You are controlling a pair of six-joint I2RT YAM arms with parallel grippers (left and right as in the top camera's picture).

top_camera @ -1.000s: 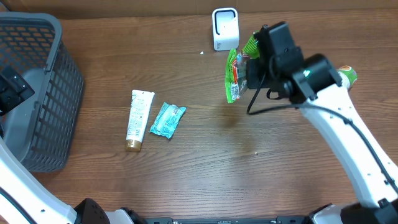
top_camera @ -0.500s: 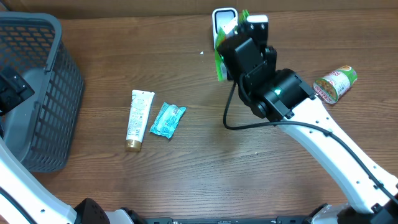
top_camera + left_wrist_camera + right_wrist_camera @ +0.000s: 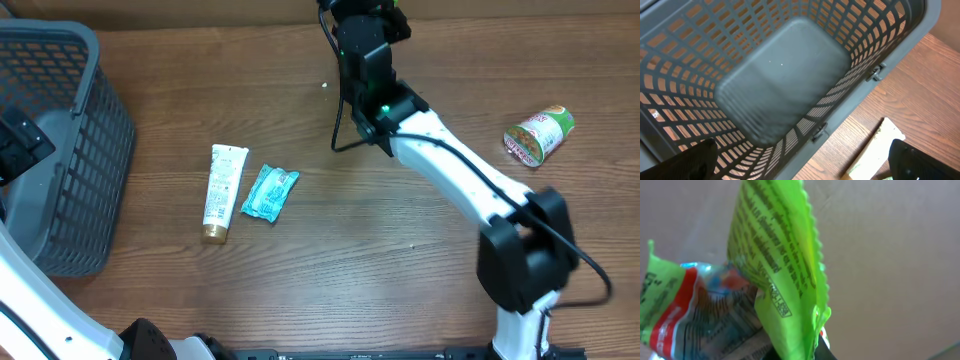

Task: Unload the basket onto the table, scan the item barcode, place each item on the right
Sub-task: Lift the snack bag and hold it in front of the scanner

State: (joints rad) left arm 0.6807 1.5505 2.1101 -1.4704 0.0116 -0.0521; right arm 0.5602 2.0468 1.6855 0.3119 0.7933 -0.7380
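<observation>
Progress, overhead view: item is off the table and in hand at the far edge, 12 o'clock, under the right gripper (image 3: pixel 366 20). No reader shows there, perhaps hidden beneath the arm, so the scan is judged unconfirmed and still to do. Left wrist view: left gripper (image 3: pixel 807 161) spread wide, empty, above the grey basket (image 3: pixel 790 75). Right wrist view: green snack packet (image 3: pixel 775 275) pinched at its lower edge by closed jaws, standing toward 12 o'clock from the claw, printed side to the camera.
</observation>
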